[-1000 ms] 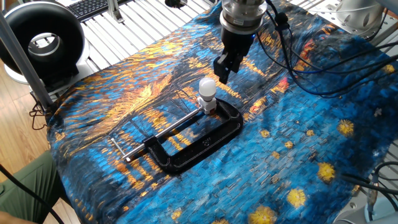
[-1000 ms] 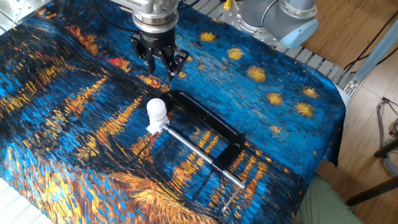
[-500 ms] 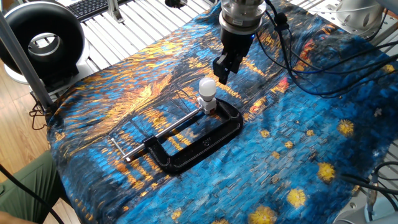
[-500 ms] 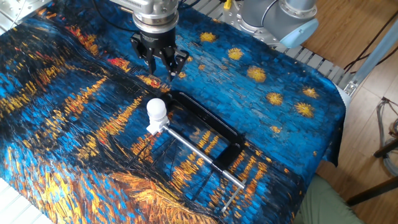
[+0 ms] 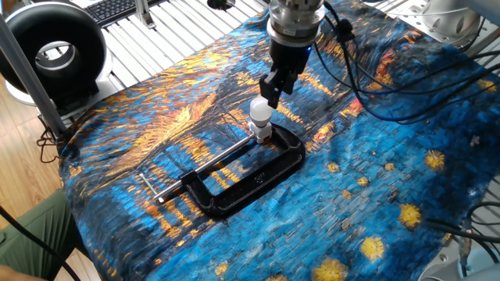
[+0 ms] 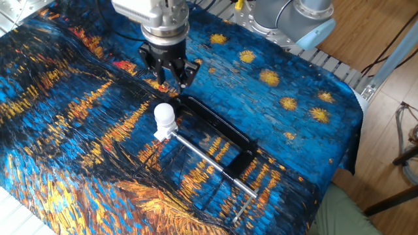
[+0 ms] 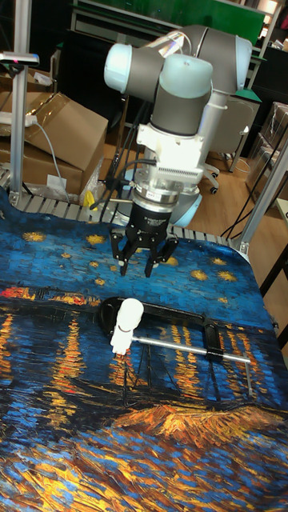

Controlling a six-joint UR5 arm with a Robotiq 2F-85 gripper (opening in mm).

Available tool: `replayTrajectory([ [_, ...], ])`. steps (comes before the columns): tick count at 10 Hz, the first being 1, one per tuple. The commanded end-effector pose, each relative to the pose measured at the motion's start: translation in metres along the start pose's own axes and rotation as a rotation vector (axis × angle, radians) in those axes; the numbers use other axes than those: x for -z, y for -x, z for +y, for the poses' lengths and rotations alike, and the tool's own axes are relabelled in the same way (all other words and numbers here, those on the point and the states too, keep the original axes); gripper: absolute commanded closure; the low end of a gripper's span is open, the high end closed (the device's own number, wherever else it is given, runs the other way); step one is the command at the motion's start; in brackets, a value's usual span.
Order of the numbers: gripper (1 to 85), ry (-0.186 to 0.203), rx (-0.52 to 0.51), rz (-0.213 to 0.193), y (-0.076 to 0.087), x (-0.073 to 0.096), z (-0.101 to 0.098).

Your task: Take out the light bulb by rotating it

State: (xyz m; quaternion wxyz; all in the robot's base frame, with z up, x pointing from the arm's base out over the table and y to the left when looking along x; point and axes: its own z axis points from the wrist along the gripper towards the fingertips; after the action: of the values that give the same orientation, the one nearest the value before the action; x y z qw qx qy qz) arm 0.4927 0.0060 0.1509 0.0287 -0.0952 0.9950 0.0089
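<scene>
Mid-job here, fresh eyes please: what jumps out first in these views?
The loud blue-and-orange starry-night cloth covering the table grabs the eye first. At its middle, the white light bulb stands up from a black C-clamp lying flat. The gripper hangs open above and just behind the bulb, not touching it.

Frosted matt light bulb (image 5: 260,110), glossy black clamp (image 5: 258,176), patterned cloth (image 5: 406,156).
</scene>
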Motion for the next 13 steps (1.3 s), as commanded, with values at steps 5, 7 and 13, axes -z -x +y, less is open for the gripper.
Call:
replayTrajectory([
  [5, 39.3, -0.016, -0.002, 0.001, 0.000, 0.002, -0.005],
  [7, 39.0, -0.011, 0.014, 0.005, -0.001, 0.002, -0.004],
  [13, 39.3, -0.011, 0.034, -0.039, 0.011, 0.002, -0.004],
])
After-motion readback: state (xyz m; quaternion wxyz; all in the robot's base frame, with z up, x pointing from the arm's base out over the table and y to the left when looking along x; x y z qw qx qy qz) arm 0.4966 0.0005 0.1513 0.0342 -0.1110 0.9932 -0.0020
